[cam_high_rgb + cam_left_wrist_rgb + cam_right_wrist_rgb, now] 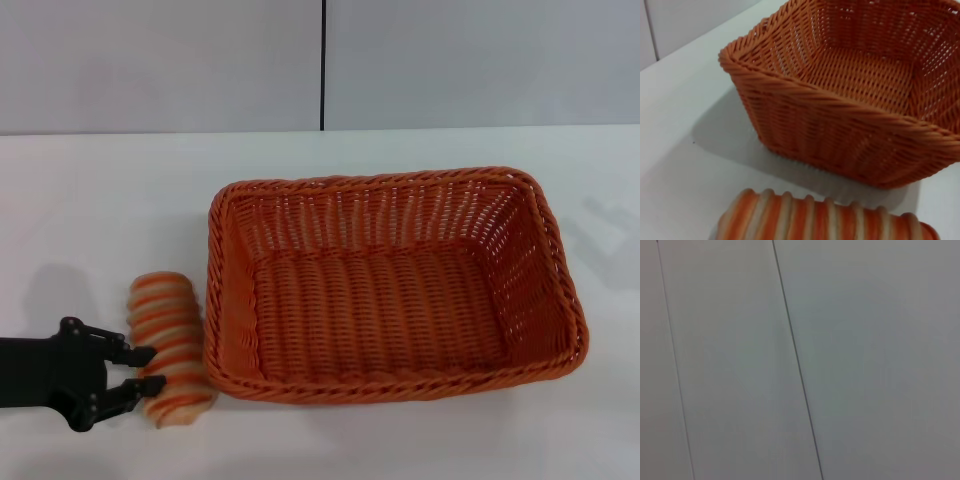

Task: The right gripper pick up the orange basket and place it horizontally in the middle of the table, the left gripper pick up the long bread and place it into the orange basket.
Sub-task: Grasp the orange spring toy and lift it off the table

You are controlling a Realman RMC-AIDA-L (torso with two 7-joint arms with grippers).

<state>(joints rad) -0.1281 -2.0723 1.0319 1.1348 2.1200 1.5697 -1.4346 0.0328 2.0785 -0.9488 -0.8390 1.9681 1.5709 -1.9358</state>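
Note:
The orange basket (385,387) stands empty on the white table (100,200), its long side running across my view, a little right of centre. The striped long bread (168,340) lies just off the basket's left end, close to the rim. My left gripper (151,368) comes in from the lower left, open, with its two black fingertips at the bread's left flank near its front end. In the left wrist view the long bread (825,222) lies close in front and the orange basket (790,82) stands just beyond it. The right gripper is out of view.
A grey panelled wall (450,60) with a dark vertical seam rises behind the table's far edge. The right wrist view holds only grey wall panels (865,360). Bare tabletop lies to the left of the bread and in front of the basket.

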